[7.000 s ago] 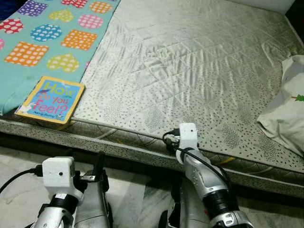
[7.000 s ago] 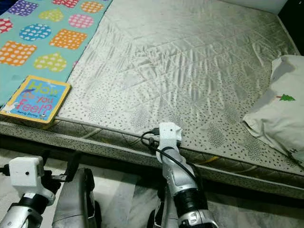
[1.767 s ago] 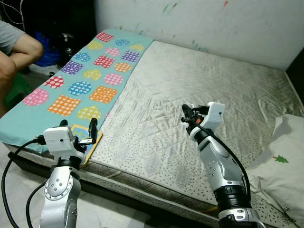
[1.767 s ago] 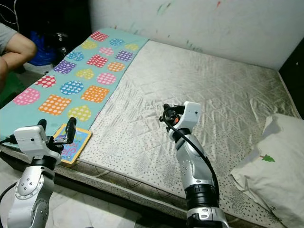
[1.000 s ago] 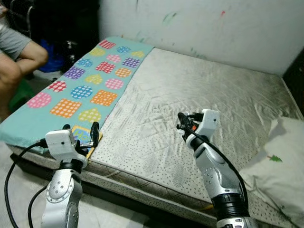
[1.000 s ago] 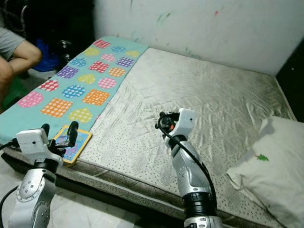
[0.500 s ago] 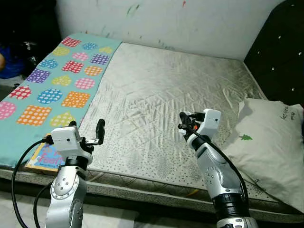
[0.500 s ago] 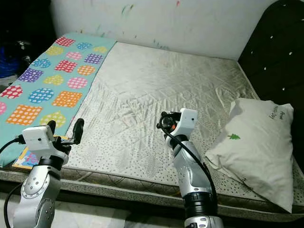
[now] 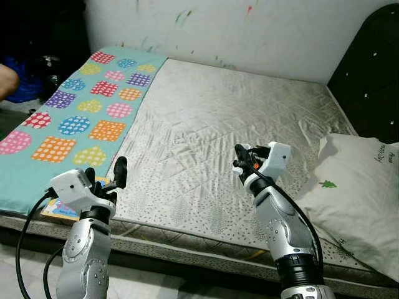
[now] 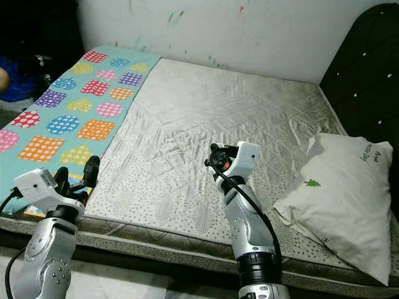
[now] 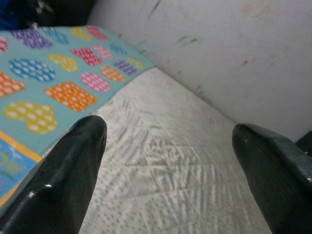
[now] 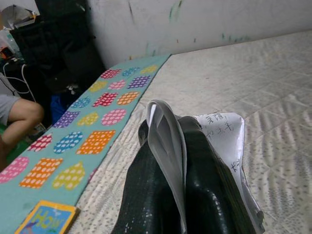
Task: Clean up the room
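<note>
My right gripper hovers over the middle of the bare grey mattress, shut on a piece of white paper with handwriting on it. My left gripper is open at the bed's near left edge, nothing between its fingers. Just beyond it lies a yellow-edged children's book on the corner of a teal blanket with dotted shapes, partly hidden by the gripper. The book also shows in the right wrist view.
A white pillow with a small tree print lies at the bed's right side, against a dark padded headboard. A white wall runs behind the bed. Part of a person sits at the far left, beyond the blanket.
The camera has swung slightly, shifting the whole scene. My left gripper has risen. The right gripper still holds the paper over the mattress.
</note>
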`<state>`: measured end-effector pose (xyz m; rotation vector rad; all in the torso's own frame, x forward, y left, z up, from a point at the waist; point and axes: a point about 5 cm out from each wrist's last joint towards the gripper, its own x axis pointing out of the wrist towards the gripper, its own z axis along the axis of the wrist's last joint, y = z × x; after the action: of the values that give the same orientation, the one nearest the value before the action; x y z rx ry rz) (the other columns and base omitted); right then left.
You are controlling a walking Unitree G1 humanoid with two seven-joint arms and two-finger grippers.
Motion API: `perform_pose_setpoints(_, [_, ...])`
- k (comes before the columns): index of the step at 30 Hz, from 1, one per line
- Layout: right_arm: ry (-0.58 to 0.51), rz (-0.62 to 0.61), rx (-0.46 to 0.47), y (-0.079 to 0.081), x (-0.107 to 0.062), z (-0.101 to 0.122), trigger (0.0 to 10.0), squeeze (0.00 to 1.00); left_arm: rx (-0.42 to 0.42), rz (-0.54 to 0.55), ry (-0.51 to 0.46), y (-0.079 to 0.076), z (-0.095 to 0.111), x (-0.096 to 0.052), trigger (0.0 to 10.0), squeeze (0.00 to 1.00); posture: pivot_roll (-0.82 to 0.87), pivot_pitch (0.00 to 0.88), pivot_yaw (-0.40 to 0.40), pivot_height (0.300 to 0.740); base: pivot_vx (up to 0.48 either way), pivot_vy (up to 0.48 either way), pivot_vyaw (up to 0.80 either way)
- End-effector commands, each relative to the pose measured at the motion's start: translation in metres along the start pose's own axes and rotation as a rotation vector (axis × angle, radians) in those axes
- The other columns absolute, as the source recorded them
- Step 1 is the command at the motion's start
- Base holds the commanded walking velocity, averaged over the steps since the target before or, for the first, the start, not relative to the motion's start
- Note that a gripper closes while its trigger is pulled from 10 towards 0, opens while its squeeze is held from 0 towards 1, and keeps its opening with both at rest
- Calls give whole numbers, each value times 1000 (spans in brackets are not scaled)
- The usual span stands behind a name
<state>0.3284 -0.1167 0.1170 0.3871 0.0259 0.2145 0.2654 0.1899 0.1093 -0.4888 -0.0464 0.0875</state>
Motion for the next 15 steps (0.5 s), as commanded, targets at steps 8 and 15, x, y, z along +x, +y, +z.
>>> perform_pose_setpoints(8, [11,-5,-225,-12,-11,-4,10000,0,306,-44,49,8,-2,-3,10000,0,32,0,-39,740,0,0,0])
perform_pose_setpoints(15, [-160,-74,-295,-26,-27,13,10000,0,396,-93,18,3,3,-2,10000,0,0,0,-2,740,0,0,0])
